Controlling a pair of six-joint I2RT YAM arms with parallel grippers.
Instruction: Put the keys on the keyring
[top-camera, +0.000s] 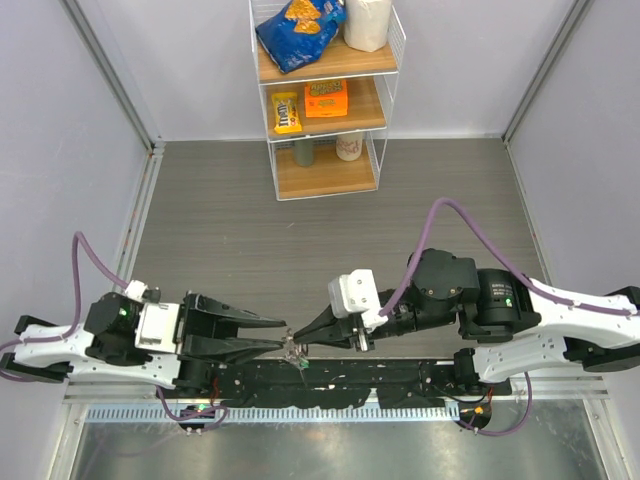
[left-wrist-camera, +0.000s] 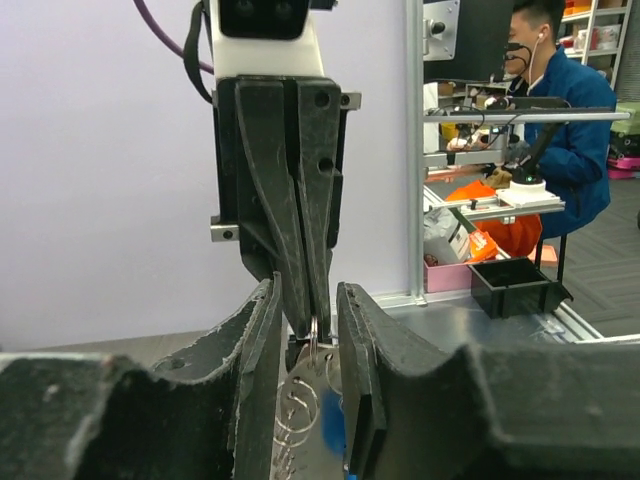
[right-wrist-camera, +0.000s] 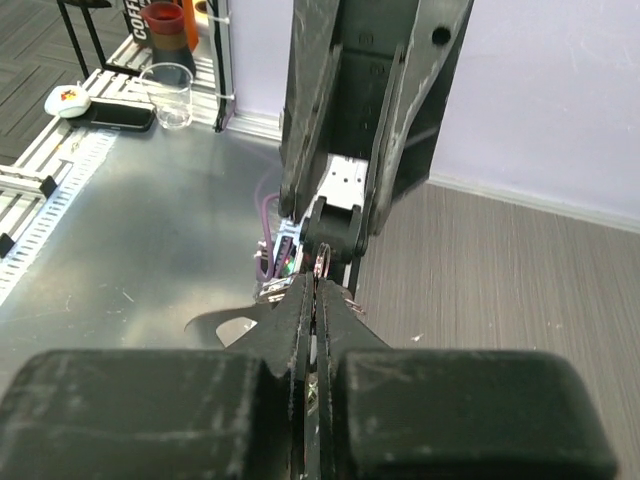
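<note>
My left gripper (top-camera: 287, 334) and right gripper (top-camera: 303, 346) meet tip to tip over the table's near edge. In the left wrist view the left fingers (left-wrist-camera: 258, 345) stand a little apart, with the grey metal keyring (left-wrist-camera: 318, 372) just beyond their tips; thin silver chain rings (left-wrist-camera: 295, 410) and a blue tag (left-wrist-camera: 333, 420) hang on it. The right gripper (right-wrist-camera: 317, 285) is shut on a small silver split ring (right-wrist-camera: 321, 262), which also shows in the left wrist view (left-wrist-camera: 314, 335). A green tag (top-camera: 301, 366) hangs below. Black shapes are seen between the left fingertips; I cannot tell whether they are a key or something else.
A wire shelf rack (top-camera: 325, 90) with snack packs stands at the back centre. A black rail (top-camera: 400, 375) runs along the near edge between the arm bases. A clear cup (right-wrist-camera: 172, 92) stands on the metal bench beyond that edge.
</note>
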